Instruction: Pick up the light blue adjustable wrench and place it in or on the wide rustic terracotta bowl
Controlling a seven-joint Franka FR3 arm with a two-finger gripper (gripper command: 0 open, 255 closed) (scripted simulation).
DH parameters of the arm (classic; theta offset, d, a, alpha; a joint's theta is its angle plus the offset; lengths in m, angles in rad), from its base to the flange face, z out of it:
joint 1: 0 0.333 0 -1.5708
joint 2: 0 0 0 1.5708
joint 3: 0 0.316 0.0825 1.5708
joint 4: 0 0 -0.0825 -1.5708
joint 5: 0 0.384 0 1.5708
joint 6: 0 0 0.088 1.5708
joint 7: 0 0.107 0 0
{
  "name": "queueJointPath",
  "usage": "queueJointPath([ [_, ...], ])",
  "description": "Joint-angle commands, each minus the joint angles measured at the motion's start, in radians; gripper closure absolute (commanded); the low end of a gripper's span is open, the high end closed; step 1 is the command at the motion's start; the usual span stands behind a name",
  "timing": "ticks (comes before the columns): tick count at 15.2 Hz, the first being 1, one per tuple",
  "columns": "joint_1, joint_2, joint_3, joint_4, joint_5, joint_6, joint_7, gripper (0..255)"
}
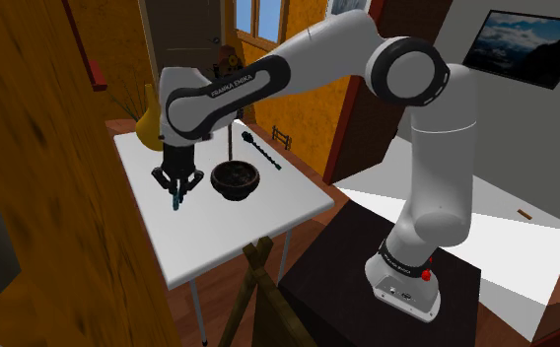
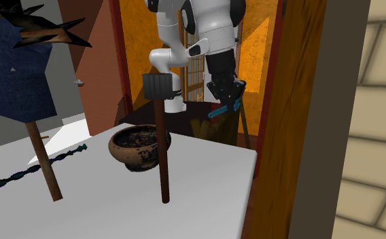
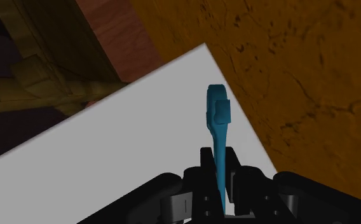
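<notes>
the gripper was clamped on the light blue wrench, whose handle sat between the two black fingers while its long axis ran crosswise to them, the jaw head farthest from the palm and pointing out sideways above the white table. the tool appeared to hang clear of the surface, close to the table edge that runs along the orange-brown wall on the shoulder view's left. the dark, wide bowl stood on the table near the gripper, toward the shoulder view's right, so the carry looked to be a short sideways one, away from that wall. a thin upright post with a dark block head stood just beside the bowl and was probably the chief thing to steer round. a dark patterned rod lay beyond the bowl, out of the likely path. with the wrench held roughly level, some height seemed needed for it to pass over the rim.
</notes>
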Motion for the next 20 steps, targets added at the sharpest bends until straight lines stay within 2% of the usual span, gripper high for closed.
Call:
queueJointPath([
  [1,-0.033,-0.022,-0.007,-0.032,0.012,0.001,-0.044,255],
  [10,-0.177,-0.067,-0.059,-0.084,0.044,-0.034,-0.247,255],
  [18,-0.298,-0.048,-0.119,-0.045,0.046,-0.093,-0.419,255],
  [20,-0.297,-0.036,-0.119,-0.055,0.046,-0.071,-0.423,255],
])
